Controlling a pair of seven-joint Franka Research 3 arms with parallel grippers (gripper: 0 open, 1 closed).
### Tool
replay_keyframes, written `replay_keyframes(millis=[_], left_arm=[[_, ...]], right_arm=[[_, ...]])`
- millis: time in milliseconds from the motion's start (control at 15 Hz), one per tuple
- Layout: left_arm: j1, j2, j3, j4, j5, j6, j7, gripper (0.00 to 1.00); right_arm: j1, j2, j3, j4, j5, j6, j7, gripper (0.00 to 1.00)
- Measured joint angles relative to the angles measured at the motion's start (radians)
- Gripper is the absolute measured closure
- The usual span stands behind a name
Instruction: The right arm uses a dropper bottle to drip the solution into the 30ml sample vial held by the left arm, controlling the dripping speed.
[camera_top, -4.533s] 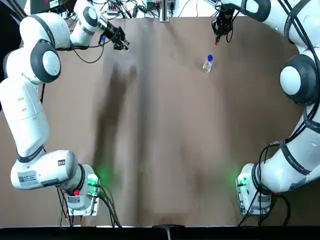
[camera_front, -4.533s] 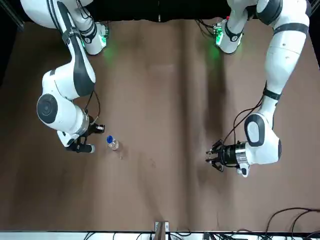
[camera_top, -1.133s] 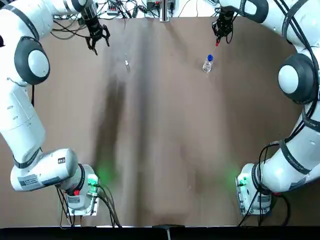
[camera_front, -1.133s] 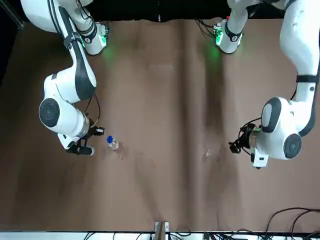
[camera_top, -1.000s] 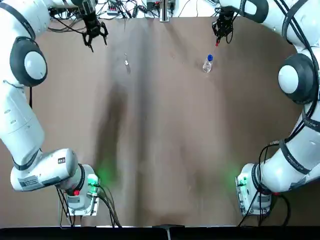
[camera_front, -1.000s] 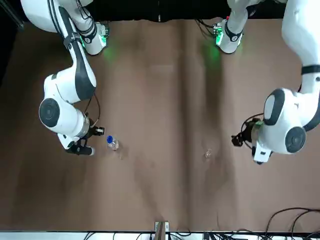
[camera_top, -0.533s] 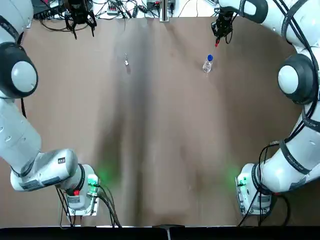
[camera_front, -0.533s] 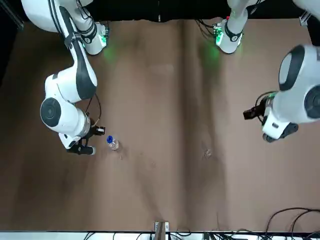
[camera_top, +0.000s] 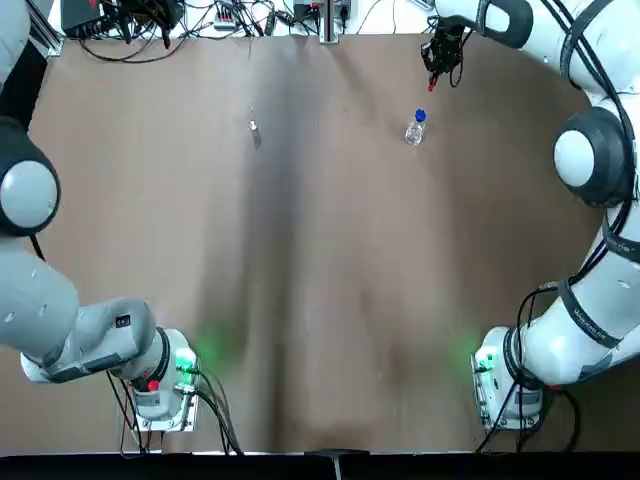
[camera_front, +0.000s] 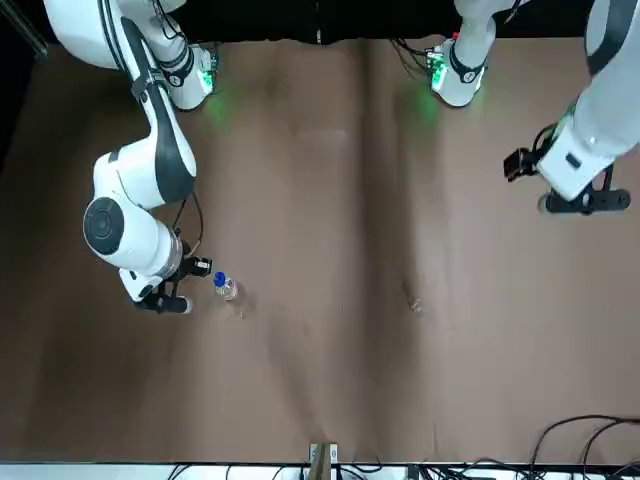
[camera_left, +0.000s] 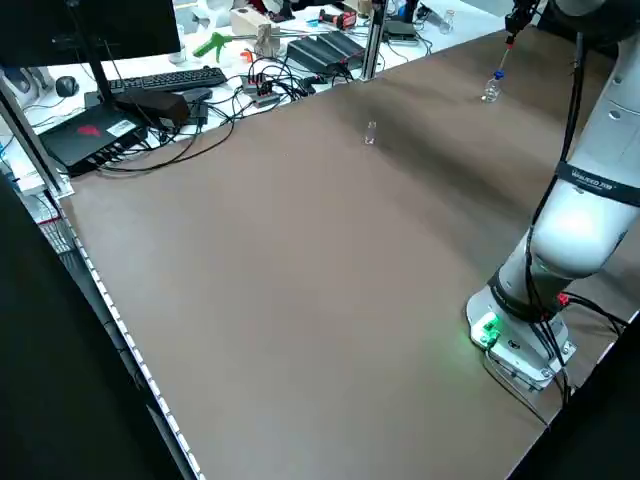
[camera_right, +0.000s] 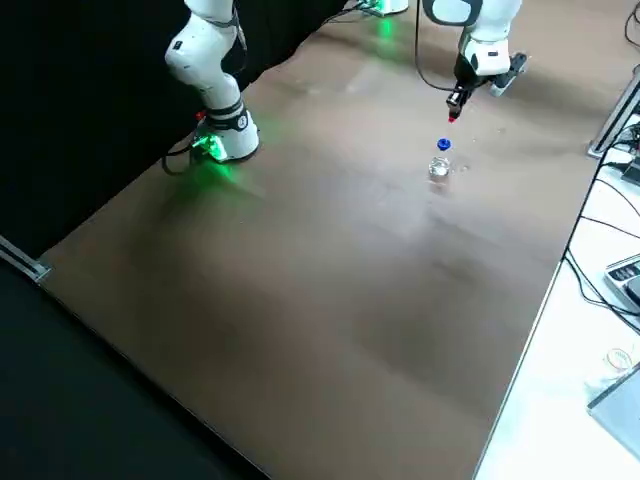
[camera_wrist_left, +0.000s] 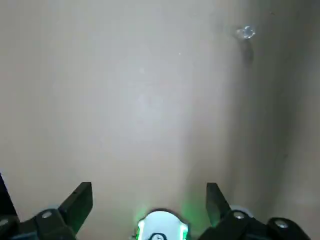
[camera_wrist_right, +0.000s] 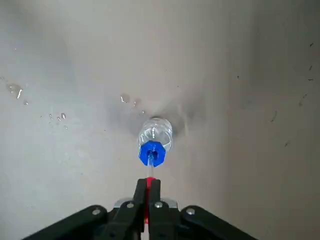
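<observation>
1. Brown tabletop, bare apart from two small glass pieces well apart near its far edge.
2. On the robot's right: small clear dropper bottle with a blue collar, upright on the table, with no fingers around its body.
3. Just above it: black two-finger right gripper, pinched shut on the thin red dropper top. Impossible to tell whether the dropper's fine stem sits in the bottle neck or hangs clear of it.
4. On the robot's left: tiny clear glass sample vial, alone on the table and not held by anything.
5. Black left gripper, raised high and off toward the table's left side, fingers spread wide and empty, the vial small and distant in its wrist view.
6. A few clear droplets on the table near the bottle.
7. Judged stage: vial already set down and released, with the left gripper drawn back from it.
8. Risks from here:
   - Knocking the vial over, or skidding it away, on a low or off-centre approach; light, small and easily tipped.
   - Slipping or cracking glass from a poor or overly hard pinch.
   - Losing more solution onto the table through any extra squeeze on the red top with the vial not beneath it.
   - Toppling the unheld bottle if the dropper stem drags against its neck.
</observation>
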Motion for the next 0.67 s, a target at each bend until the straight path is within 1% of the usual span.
replay_keyframes(millis=[200,667], left_arm=[[0.001,-0.027,0.001,-0.001,0.0,0.012,0.069,0.0],[0.004,-0.024,0.003,-0.009,0.0,0.033,0.003,0.0]], right_arm=[[0.0,0.003,0.0,0.0,0.0,0.002,0.0,0.96],[0.0,0.007,0.0,-0.001,0.0,-0.005,0.0,0.96]])
